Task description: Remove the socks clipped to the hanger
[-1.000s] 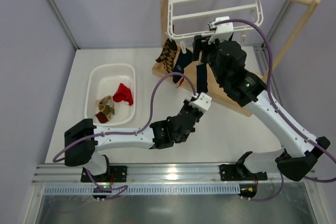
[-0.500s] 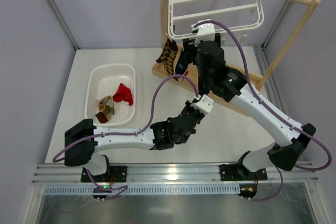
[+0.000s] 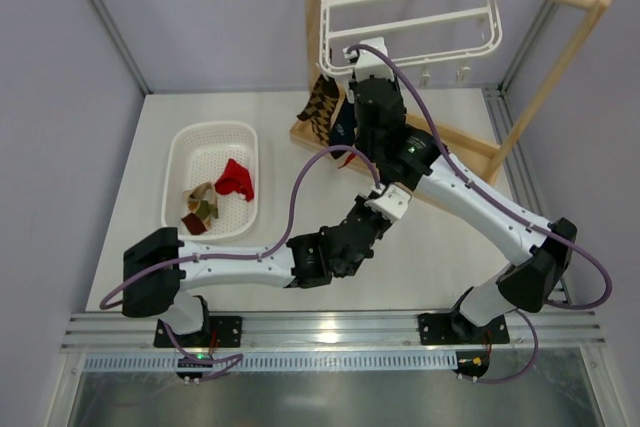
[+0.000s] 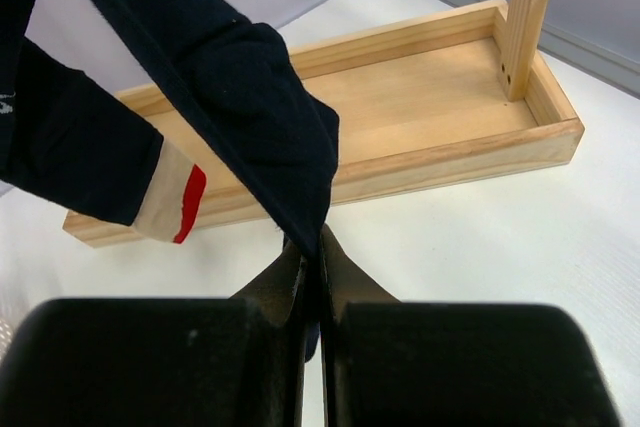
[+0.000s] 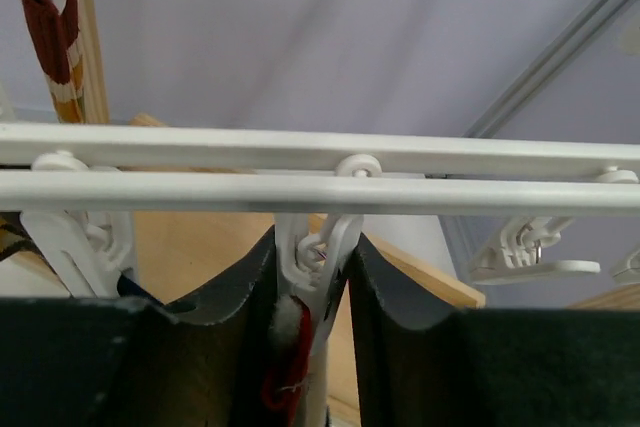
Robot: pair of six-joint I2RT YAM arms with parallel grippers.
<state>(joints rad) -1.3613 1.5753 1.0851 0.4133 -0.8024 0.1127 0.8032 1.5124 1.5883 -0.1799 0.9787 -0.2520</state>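
The white hanger (image 3: 405, 59) hangs from the wooden rail. My right gripper (image 5: 315, 267) reaches up under the hanger's near rim, shut on a white clip (image 5: 322, 237) that pinches a red-and-cream sock edge (image 5: 290, 347). My left gripper (image 4: 318, 252) is lower, by the stand base, shut on the toe of a dark navy sock (image 4: 250, 97) that stretches up to the left. A second navy sock with a cream cuff and red stripe (image 4: 90, 157) hangs beside it. A brown-black argyle sock (image 3: 320, 105) hangs at the hanger's left corner.
A white basket (image 3: 178, 152) at the left holds a red sock (image 3: 236, 179) and a striped one (image 3: 200, 209). The wooden stand's base tray (image 4: 420, 97) lies under the hanger, its post (image 4: 528, 7) at the right. An empty clip (image 5: 520, 259) dangles right of my right fingers.
My right arm has swung left along the hanger's near rim and its jaws have closed in on a clip. The left arm has kept its grip and place.
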